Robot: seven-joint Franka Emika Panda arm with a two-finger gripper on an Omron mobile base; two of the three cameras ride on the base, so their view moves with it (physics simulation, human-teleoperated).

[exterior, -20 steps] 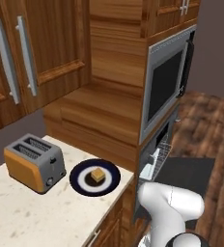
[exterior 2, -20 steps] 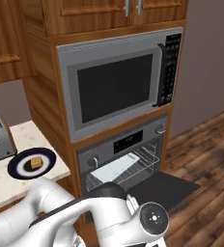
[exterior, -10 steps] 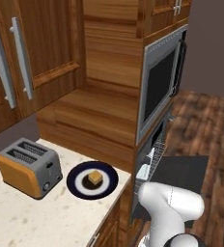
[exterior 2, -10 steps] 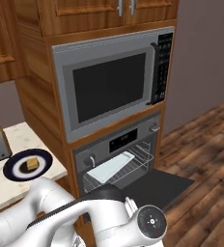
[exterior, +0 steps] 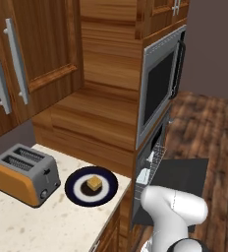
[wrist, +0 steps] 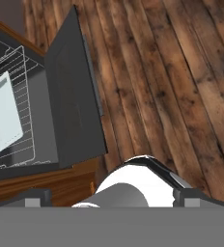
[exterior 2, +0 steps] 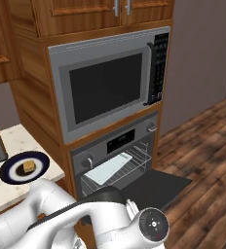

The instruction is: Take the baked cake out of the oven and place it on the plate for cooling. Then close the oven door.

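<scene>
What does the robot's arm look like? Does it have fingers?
The arm is smooth, rounded and glossy white, with dark bands at its joints and a round grey cap on one. Its hand has two small dark fingers with blocky tips.

You can read no text, brand or number here: the grey steel microwave's dark keypad strip and the built-in grey steel oven's dark display strip are too blurred.

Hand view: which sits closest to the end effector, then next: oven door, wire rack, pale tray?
1. oven door, swung open, nearest the end effector.
2. wire rack inside the oven, and the pale tray lying on it: too close to call.
</scene>
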